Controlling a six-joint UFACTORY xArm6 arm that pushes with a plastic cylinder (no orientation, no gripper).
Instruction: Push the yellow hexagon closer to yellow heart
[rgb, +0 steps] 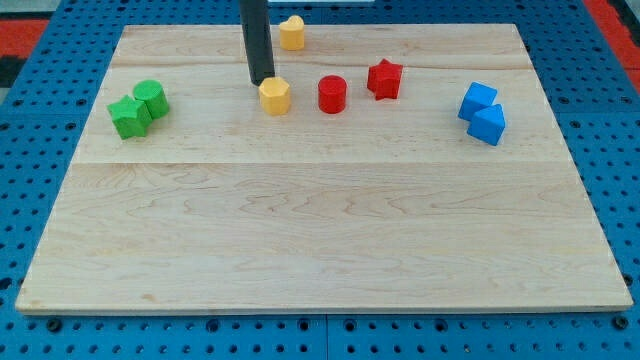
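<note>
The yellow hexagon lies on the wooden board, left of centre in the upper part of the view. The yellow heart lies near the board's top edge, above and slightly right of the hexagon. My rod comes down from the view's top and my tip rests just above and left of the hexagon, touching or almost touching its upper left edge. The heart is up and to the right of my tip.
A red cylinder and a red star lie right of the hexagon. A green cylinder and a green star-like block touch at the left. Two blue blocks sit at the right.
</note>
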